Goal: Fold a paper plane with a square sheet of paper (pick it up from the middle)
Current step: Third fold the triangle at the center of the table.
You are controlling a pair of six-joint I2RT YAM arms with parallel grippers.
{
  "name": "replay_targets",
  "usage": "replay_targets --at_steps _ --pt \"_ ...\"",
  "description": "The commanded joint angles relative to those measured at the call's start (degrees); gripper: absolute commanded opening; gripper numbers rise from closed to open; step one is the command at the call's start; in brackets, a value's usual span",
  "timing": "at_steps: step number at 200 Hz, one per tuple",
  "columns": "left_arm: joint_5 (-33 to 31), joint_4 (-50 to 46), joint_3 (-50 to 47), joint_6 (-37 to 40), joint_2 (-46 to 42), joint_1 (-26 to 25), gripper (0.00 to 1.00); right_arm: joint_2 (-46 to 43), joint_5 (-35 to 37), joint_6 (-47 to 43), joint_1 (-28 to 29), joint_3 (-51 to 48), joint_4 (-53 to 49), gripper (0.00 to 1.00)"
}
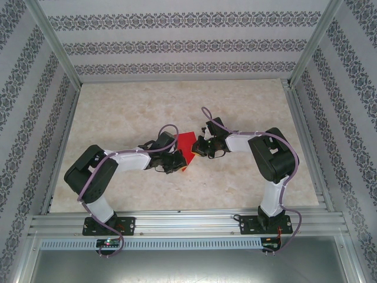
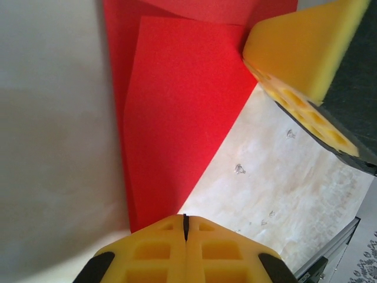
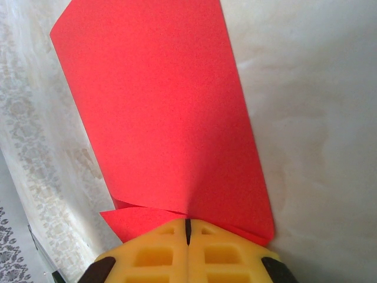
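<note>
Left gripper (image 1: 178,162) and right gripper (image 1: 197,150) sit nearly tip to tip, both clamped on the red paper (image 1: 187,143). No passage between them. Right gripper's finger (image 2: 306,53) crowds just ahead-right of the left gripper. Bare table (image 1: 147,106) beyond and outboard of each gripper is open. Side walls (image 1: 35,88) well apart.

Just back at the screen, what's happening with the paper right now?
Both arms meet mid-table over the square sheet of paper, which is partly folded, its layers overlapping. The left gripper is shut with a pointed corner of the sheet at its fingertips. The right gripper is shut on the sheet's edge across from it. It is no finished plane yet.
</note>
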Motion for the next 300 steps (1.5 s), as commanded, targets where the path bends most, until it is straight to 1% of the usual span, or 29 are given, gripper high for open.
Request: replay_targets --at_steps 1,38,72,98,115,132,156,189,244,265,300 --pt "-0.44 -0.31 -1.70 0.15 1.53 0.56 0.03 4.13 5.42 -1.58 0.42 -2.07 -7.06 0.00" --pt "1.55 -0.94 -3.34 0.06 2.78 0.50 0.00 2.52 5.43 -1.25 0.40 -3.21 -6.87 0.00" --pt "1.26 -3.53 -2.90 1.28 3.32 0.50 0.00 -0.58 4.89 -3.83 0.33 -0.26 -7.54 0.00" --pt "0.28 -5.55 -2.13 2.55 3.05 0.45 0.00 -5.57 2.97 -7.49 1.14 0.81 -5.94 0.00" --pt "-0.39 -7.18 -1.55 3.98 2.92 0.45 0.00 -7.99 -0.79 -9.69 1.87 -0.77 -2.70 0.00" --pt "-1.24 -8.78 -1.04 5.59 2.97 0.50 0.00 -9.08 -1.65 -10.11 3.19 -2.61 -0.50 0.00" --pt "-2.47 -10.43 -0.66 7.44 2.89 0.58 0.00 -7.63 -0.97 -9.29 4.94 -3.23 -0.42 0.00" --pt "-2.39 -10.31 -0.75 7.76 3.10 0.82 0.00 -4.77 0.18 -8.27 6.77 -3.43 -0.16 0.00" --pt "-2.52 -10.88 -0.59 8.13 3.14 0.94 0.00 -1.46 -0.02 -8.76 7.01 -3.82 -0.39 0.00" --pt "-2.79 -12.36 -0.18 9.11 3.09 0.94 0.00 -0.47 0.13 -9.85 6.32 -3.28 -1.06 0.00" --pt "-3.96 -17.60 0.20 11.78 3.29 1.00 0.00 -0.11 0.27 -12.38 2.68 -2.02 -1.86 0.00"
